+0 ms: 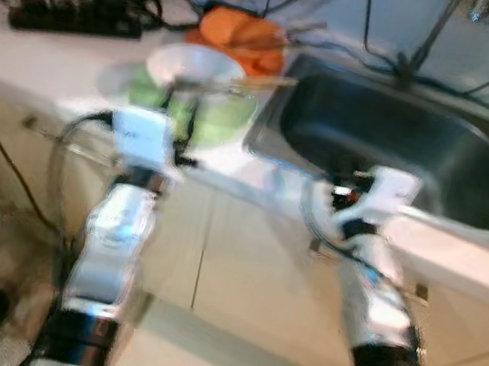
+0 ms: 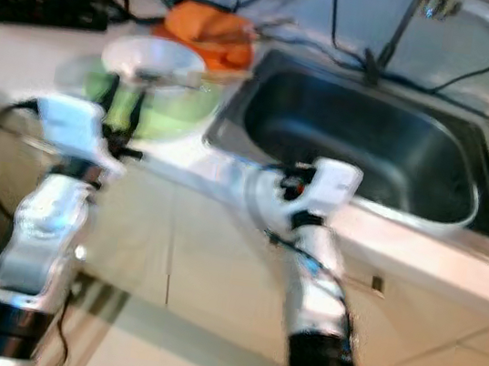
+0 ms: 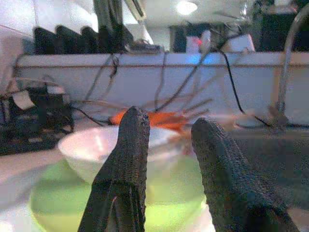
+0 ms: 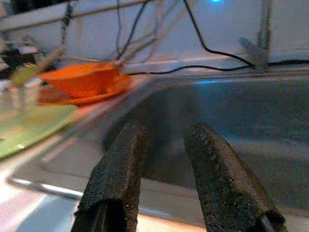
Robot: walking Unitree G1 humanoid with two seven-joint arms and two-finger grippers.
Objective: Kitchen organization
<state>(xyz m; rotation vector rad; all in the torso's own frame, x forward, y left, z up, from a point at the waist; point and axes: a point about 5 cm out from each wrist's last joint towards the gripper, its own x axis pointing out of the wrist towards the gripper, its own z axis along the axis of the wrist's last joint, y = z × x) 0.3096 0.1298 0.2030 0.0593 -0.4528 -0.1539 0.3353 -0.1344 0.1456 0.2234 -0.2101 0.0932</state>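
White counter (image 1: pixel 51 62) w/ steel sink (image 1: pixel 397 146), green plate (image 1: pixel 222 120), white bowl (image 1: pixel 193 67), orange dishes (image 1: pixel 243 37) behind. Left wrist view: left gripper (image 3: pixel 166 145) fingers apart, near bowl. Right wrist view: right gripper (image 4: pixel 161 154) fingers apart at sink rim.

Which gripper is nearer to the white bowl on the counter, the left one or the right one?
The left. The left gripper points at the white bowl on the green plate, just short of it. The right gripper is at the sink, away from the bowl.
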